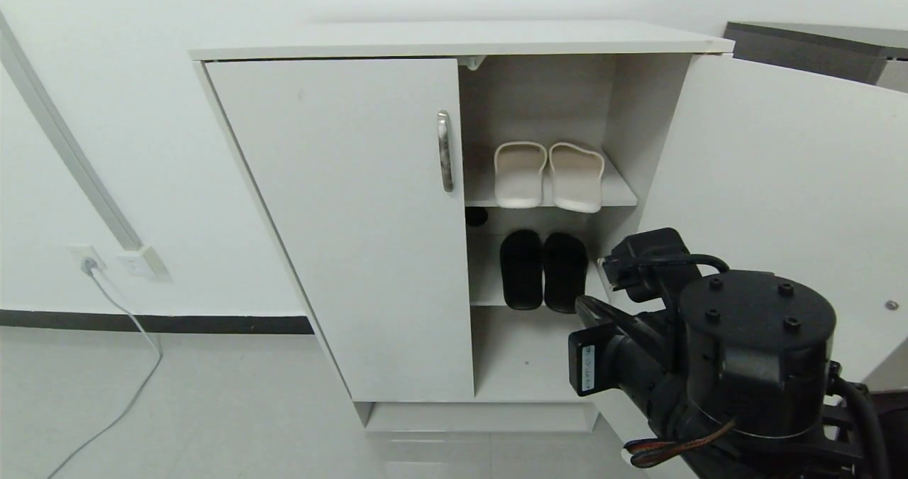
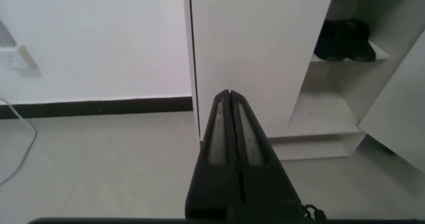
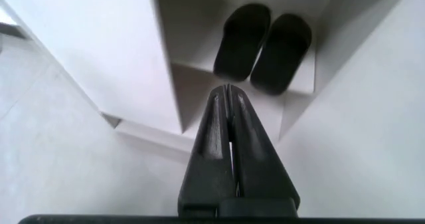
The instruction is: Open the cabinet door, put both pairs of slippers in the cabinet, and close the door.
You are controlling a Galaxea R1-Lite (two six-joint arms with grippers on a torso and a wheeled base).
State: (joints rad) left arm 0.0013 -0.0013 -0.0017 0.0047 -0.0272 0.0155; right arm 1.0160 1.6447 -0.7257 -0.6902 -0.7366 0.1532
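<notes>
Now both pairs sit inside the white wooden cabinet (image 1: 454,39): cream foam slippers (image 1: 548,174) above, black slippers (image 1: 543,270) below. The white right-hand door (image 1: 780,202) stands open, just right of my right claw (image 3: 229,88), which is pinched together and empty. It is nearer than the left claw (image 2: 229,93), likewise closed. I make out no legible writing.

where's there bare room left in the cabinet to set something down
The bottom compartment floor is bare, bordered by the shut left door and the right wall. The upper shelf has a narrow strip right of the beige slippers. The middle shelf is crowded: the black slippers take most of its visible width.
</notes>
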